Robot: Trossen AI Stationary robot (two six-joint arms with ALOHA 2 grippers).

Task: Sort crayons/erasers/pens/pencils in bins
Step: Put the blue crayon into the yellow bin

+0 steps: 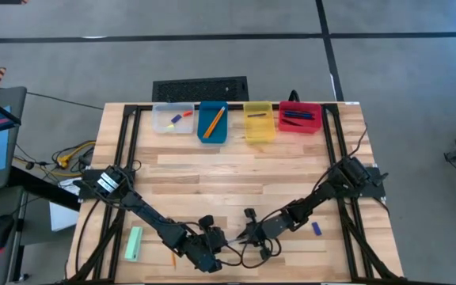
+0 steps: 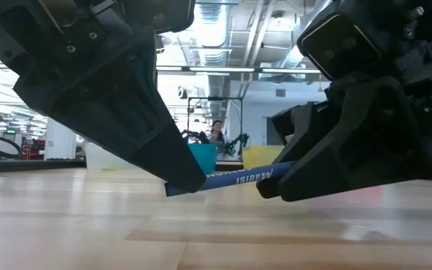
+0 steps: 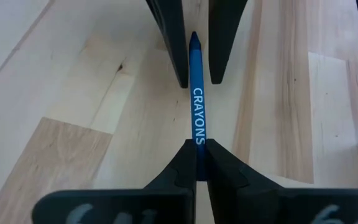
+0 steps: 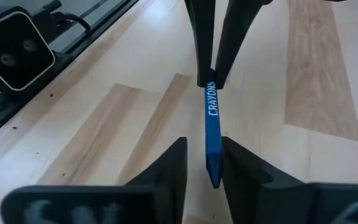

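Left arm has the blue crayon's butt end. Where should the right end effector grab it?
Take the blue crayon on its pointed half beyond the CRAYONS lettering, coming end-on from the tip, opposite the left end effector, which is shut on the other end. The right end effector has open fingers straddling that thin straight shaft.

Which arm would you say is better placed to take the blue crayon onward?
Probably right: the right end effector, open, straddles the blue crayon's tip; the left end effector grips its other end.

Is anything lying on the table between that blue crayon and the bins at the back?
Nothing visible does. The blue crayon is held by the left gripper, its tip between the right gripper's fingers; bare table stretches to the bins.
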